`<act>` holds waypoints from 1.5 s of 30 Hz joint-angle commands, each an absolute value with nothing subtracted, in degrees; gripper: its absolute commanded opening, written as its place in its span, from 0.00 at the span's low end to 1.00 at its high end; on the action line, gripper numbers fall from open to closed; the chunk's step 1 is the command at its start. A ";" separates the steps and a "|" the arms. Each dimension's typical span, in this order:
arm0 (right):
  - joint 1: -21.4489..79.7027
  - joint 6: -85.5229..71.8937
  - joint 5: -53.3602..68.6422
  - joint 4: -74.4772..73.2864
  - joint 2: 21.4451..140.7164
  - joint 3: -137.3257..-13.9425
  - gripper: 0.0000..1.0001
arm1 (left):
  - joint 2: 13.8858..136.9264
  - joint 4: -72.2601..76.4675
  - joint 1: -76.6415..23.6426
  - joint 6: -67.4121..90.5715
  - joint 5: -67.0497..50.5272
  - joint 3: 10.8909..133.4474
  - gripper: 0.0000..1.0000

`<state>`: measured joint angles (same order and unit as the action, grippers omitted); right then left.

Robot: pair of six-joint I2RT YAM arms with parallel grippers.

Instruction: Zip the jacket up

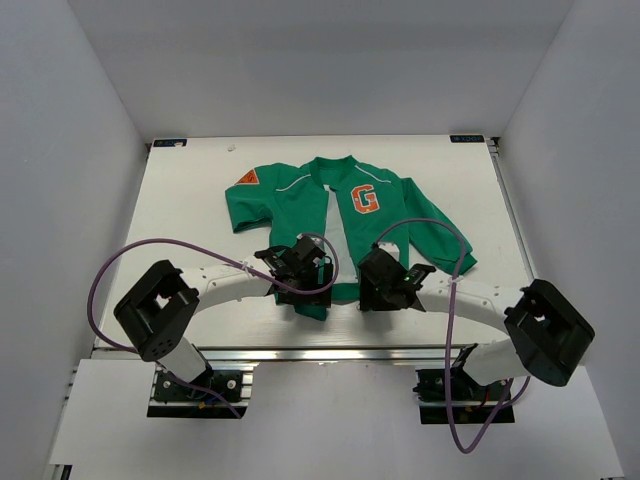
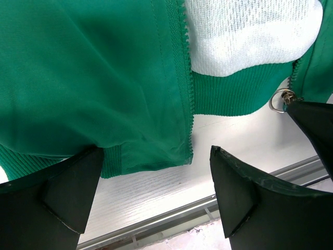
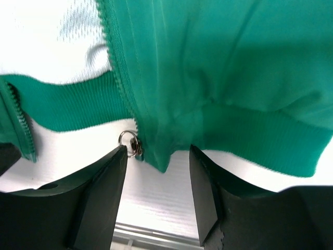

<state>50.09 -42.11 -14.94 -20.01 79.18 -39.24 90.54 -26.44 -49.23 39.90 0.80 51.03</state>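
The green jacket point(image 1: 290, 200) lies flat on the table, front open, white lining showing, hem toward the arms. My left gripper point(image 1: 305, 278) is open over the hem corner of one front panel point(image 2: 151, 151); that panel's zipper teeth point(image 2: 183, 78) run up from it. My right gripper point(image 1: 388, 282) is open at the other panel's hem. In the right wrist view the gripper point(image 3: 157, 159) straddles that hem corner point(image 3: 162, 156). The zipper slider with its metal ring point(image 3: 128, 140) sits just off the left fingertip point(image 3: 112, 166). The ring also shows in the left wrist view point(image 2: 278, 100).
The white table point(image 1: 200, 260) has a metal rail along its near edge point(image 1: 320, 352). Grey walls enclose the left, right and back. Purple cables loop over both arms point(image 1: 110, 270).
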 commanded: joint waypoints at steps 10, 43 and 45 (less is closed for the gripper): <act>48.43 -45.44 -13.71 -22.41 79.01 -38.23 0.51 | 89.30 -27.16 -48.95 40.08 0.18 50.01 0.93; 48.16 -47.63 -17.84 -25.92 85.78 -44.03 0.55 | 89.12 -26.54 -48.87 39.99 0.09 49.04 0.92; 48.16 -48.34 -18.63 -26.19 85.52 -42.90 0.50 | 89.30 -26.63 -48.95 39.99 0.09 49.22 0.92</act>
